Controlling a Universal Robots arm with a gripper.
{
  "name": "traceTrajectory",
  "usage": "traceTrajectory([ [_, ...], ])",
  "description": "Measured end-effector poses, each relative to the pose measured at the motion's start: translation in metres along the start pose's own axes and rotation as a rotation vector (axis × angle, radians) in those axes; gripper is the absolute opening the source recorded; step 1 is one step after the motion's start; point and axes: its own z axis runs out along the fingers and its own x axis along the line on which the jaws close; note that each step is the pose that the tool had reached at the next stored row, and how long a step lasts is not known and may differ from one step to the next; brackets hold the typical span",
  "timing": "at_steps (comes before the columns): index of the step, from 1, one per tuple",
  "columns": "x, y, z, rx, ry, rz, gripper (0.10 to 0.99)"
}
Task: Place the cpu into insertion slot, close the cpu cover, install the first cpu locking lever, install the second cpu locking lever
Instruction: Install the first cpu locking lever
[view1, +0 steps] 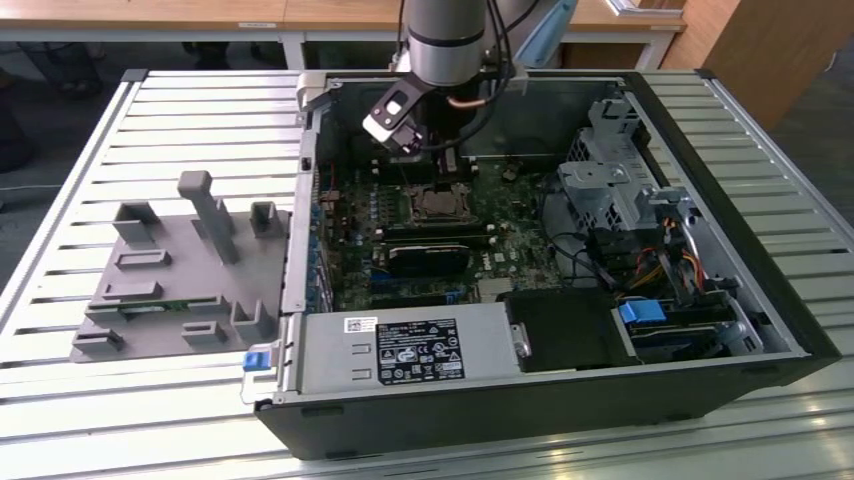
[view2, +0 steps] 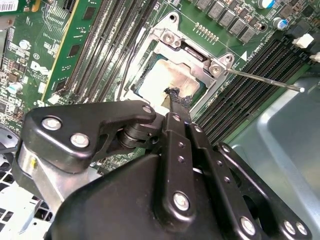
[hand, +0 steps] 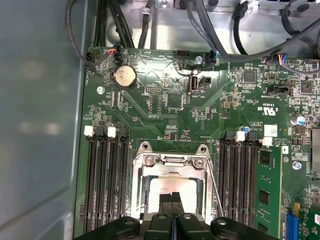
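Note:
The cpu (view2: 155, 80) lies in the insertion slot (view1: 438, 205) on the green board, its silvery face (hand: 172, 186) showing through the window of the cpu cover (hand: 142, 187). The cover's metal frame (view2: 192, 52) appears to lie flat around the chip. A thin locking lever (view2: 265, 80) sticks out loose over the black memory slots beside the socket, and it also runs along the socket's side in the first wrist view (hand: 216, 192). My gripper (view2: 175, 95) is shut, its two black fingertips (hand: 172, 196) pressed together just above or on the chip's face. In the exterior view the gripper (view1: 441, 170) hangs right over the socket.
The board sits inside an open black computer case (view1: 747, 300) with a power supply (view1: 400, 350), a drive cage (view1: 607, 190) and cables. Black memory slots (hand: 105, 175) flank the socket. A grey fixture (view1: 180, 270) stands on the slatted table at the exterior view's left.

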Motion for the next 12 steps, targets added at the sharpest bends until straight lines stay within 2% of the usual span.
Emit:
traceTrajectory([
  [12, 0.0000, 0.0002, -0.0033, 0.000, 0.0000, 0.000, 0.106],
])
